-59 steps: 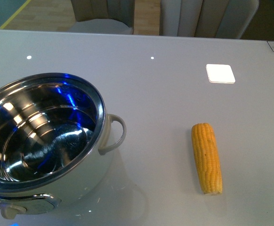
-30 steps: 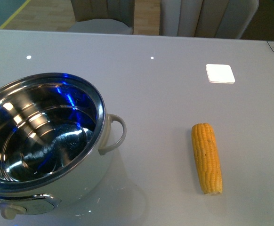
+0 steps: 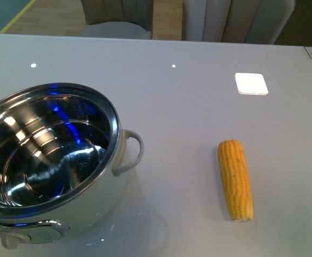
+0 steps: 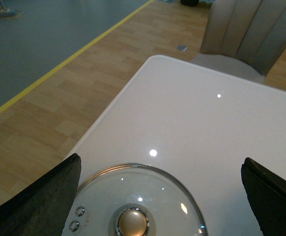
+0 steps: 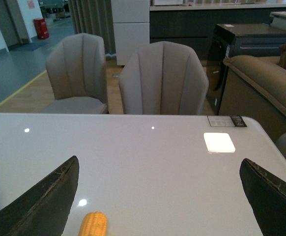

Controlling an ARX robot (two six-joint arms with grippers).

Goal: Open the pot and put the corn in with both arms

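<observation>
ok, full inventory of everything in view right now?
pot: 1, white with steel inside, lid off, table near left
lid: 1, glass with cream knob, flat on table, left wrist view only
corn: 1, yellow, on table right of pot
white square: 1, table far right
table: 1, pale grey
chairs: 2, beige, behind table
sofa: 1, brown, beyond table
left gripper: 1, black, open, empty
right gripper: 1, black, open, empty

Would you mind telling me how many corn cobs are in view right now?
1. The corn cob lies on the table, right of the open pot and apart from it; the pot's inside shows none.
</observation>
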